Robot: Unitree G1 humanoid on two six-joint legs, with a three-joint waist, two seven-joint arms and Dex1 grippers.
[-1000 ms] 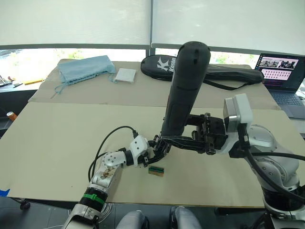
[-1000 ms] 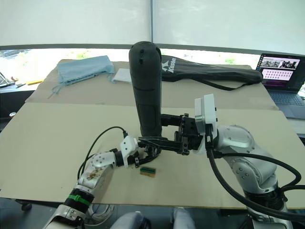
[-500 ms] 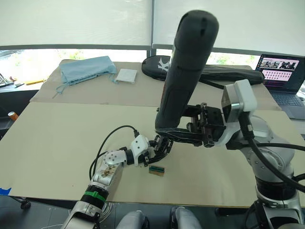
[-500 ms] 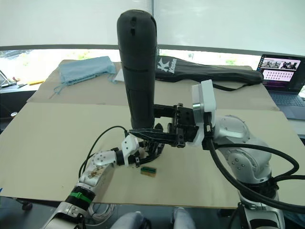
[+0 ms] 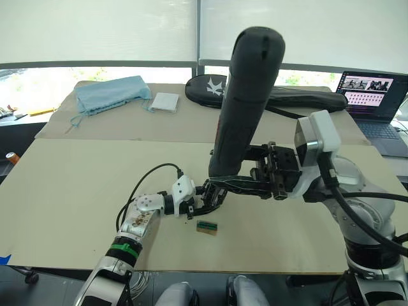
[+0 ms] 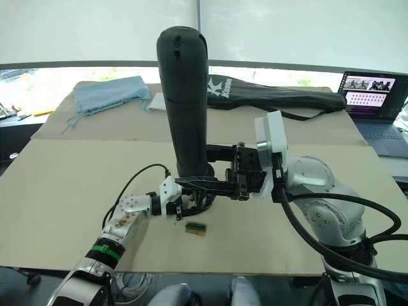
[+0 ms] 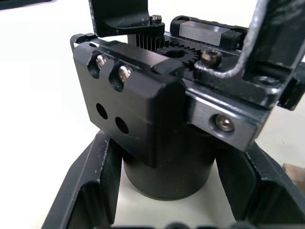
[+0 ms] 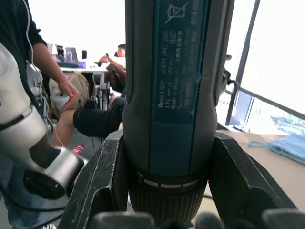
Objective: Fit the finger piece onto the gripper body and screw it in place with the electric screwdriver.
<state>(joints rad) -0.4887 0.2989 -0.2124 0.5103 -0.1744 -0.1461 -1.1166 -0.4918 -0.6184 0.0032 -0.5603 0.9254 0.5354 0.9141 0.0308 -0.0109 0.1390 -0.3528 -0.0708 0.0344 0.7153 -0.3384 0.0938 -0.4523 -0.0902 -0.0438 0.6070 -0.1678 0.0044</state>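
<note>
The electric screwdriver (image 5: 245, 108), a thick black cylinder, stands nearly upright over the front middle of the table, leaning slightly right at the top. My right gripper (image 5: 220, 183) is shut on its lower end; the fingers (image 8: 102, 179) clamp both sides of its barrel (image 8: 171, 95). Just below, my left gripper (image 5: 211, 199) is shut on the gripper body (image 7: 162, 119), a black block with screws and a gear, its round base between the fingers (image 7: 88, 193). The screwdriver's bit is hidden. The finger piece is hidden among the black parts.
A small green-and-tan block (image 5: 206, 227) lies on the table (image 5: 76, 185) just in front of the left gripper. At the back are a blue cloth (image 5: 111, 92), a white folded cloth (image 5: 166, 102), a black racket bag (image 5: 299, 99) and a laptop (image 5: 376, 95). People (image 8: 62, 90) sit behind.
My right gripper has lifted the screwdriver a little and kept its lean about the same. The left gripper has stayed on the gripper body, shifting only slightly.
</note>
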